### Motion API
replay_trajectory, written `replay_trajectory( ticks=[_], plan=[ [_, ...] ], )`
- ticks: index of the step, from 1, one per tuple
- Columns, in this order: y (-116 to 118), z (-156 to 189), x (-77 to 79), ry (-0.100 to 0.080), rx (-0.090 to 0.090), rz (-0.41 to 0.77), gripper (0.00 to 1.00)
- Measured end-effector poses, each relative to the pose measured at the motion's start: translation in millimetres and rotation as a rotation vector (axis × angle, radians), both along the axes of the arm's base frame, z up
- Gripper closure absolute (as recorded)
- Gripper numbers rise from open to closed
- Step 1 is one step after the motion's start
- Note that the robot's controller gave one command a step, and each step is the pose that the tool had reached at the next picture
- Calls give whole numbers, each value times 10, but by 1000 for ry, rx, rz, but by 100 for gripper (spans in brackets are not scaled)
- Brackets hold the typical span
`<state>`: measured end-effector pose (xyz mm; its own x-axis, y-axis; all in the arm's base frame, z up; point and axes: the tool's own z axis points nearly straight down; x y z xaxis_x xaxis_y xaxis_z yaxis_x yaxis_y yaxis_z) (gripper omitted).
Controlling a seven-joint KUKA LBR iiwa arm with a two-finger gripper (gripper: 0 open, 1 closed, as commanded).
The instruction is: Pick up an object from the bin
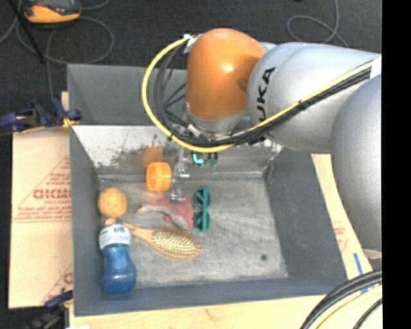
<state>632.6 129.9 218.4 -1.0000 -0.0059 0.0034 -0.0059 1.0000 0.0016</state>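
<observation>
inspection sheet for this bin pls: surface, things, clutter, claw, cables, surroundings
surface: grey metal bin, floor scuffed, dark specks near the back left corner.
job's things: orange spool, orange ball, blue bottle, wooden hairbrush, green goggles and a pink translucent piece, all loose in the left half.
clutter: nothing seen.
grippers: claw hangs near the back wall, just right of the orange spool; grip cannot be told.
cables: yellow cable loops round the orange wrist cover; thin black cables on the floor.
surroundings: dark floor; orange device beyond the back left corner.
</observation>
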Motion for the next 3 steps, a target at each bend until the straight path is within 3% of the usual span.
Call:
replay_trajectory(
  ticks=[1, 2, 3],
  plan=[
    [-4, 46, 16, -8, 1, -2, 0],
    [-152, -259, -14, -13, -1, 92, 0],
    [-242, -751, -255, -9, -2, 316, 0]
  ],
)
